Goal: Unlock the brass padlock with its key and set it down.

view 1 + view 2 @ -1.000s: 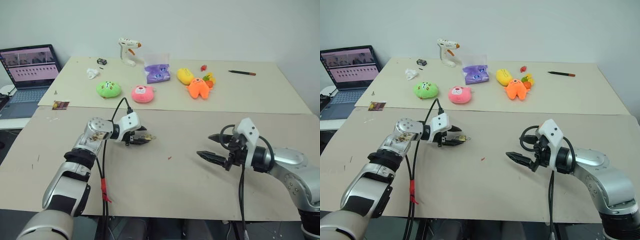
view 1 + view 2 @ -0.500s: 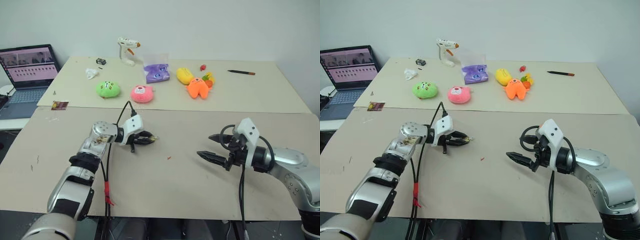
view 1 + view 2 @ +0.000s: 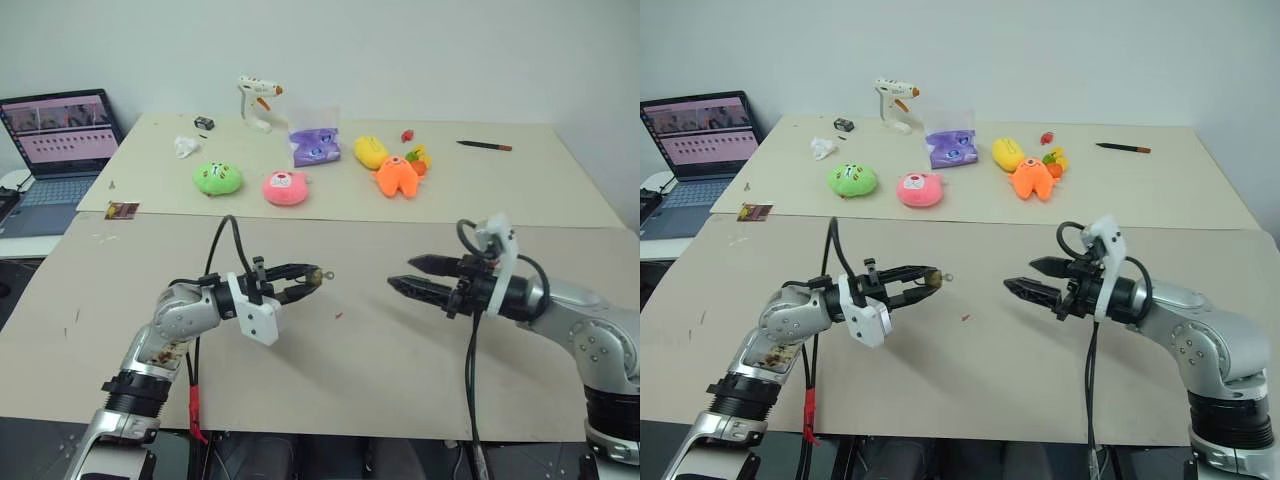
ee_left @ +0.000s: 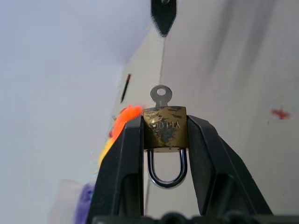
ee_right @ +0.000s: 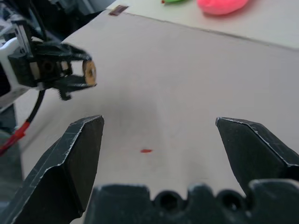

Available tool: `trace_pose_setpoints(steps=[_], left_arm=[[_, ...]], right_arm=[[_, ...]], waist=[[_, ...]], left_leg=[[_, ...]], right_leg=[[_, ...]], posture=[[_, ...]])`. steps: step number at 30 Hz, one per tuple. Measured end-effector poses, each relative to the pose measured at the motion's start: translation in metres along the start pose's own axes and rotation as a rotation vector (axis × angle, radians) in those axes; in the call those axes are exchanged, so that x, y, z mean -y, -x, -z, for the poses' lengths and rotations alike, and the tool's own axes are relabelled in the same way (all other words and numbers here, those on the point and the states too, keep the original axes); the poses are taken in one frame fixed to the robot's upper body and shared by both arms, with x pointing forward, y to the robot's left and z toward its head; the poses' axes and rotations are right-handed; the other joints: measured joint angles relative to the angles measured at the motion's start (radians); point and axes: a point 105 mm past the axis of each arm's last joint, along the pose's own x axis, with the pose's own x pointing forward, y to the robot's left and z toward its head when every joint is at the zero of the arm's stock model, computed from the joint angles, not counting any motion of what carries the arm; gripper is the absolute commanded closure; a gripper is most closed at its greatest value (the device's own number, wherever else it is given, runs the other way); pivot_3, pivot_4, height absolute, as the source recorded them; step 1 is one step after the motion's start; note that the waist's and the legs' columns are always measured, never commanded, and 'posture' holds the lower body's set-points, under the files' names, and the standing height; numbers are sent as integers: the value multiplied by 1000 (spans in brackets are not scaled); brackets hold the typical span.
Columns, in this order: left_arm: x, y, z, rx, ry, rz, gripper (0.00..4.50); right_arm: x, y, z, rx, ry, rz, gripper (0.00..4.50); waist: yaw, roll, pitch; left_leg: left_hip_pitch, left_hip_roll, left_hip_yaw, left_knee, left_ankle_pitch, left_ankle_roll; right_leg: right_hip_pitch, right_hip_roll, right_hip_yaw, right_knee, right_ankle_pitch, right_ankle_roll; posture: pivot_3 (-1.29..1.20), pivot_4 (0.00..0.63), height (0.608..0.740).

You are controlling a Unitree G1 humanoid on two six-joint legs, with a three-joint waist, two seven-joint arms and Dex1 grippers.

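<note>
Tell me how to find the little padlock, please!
Look at the near tan table, far from the plush toys. The left gripper hangs above it, its jaws pinching the brass padlock. It is tiny and gold, with a silvery loop and the key sticking out.

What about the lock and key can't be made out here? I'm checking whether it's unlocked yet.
- Key: only its head shows in the left wrist view; the padlock hides the blade.
- Shackle: its ends sit inside the body, between the left pincer's fingers, so locked or not can't be told.
- Eye views: both are too small to read.
</note>
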Motion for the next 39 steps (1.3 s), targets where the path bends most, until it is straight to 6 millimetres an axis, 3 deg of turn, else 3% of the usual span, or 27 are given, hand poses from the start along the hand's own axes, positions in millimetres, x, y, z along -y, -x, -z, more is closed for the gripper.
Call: trace_pose_setpoints(steps=[3,10,15,30,39], left_arm=[[1,5,-7,-25,-92,-51,3704],[6,8,-44,85,-273,-109,3704],[11,8,-45,72,-282,-90,3704],[4,-4,-46,69,-294,-67,3704],[5,-7,-47,70,-254,-70,3704]], right_arm=[[-13,-6,6,-35,-24,-78,0],[-34,-16,24,-116,-46,-209,0],[-40,-24,17,-108,-11,-253,0],[-45,-39,-7,-27,55,-249,0],[-44,-41,-12,-13,67,-242,2961]], waist=[[-1,0,0],[0,0,0],[-4,0,0],[-14,0,0],[-14,0,0]], left_leg=[[-1,0,0,0,0,0],[1,0,0,0,0,0],[1,0,0,0,0,-1],[1,0,0,0,0,0],[1,0,0,0,0,0]], right_leg=[[-1,0,0,0,0,0],[0,0,-1,0,0,0],[1,1,-2,1,0,0],[0,1,-2,1,0,0],[0,1,-2,1,0,0]], posture=[[0,150,740],[0,150,740],[0,150,740],[0,150,740],[0,150,740]])
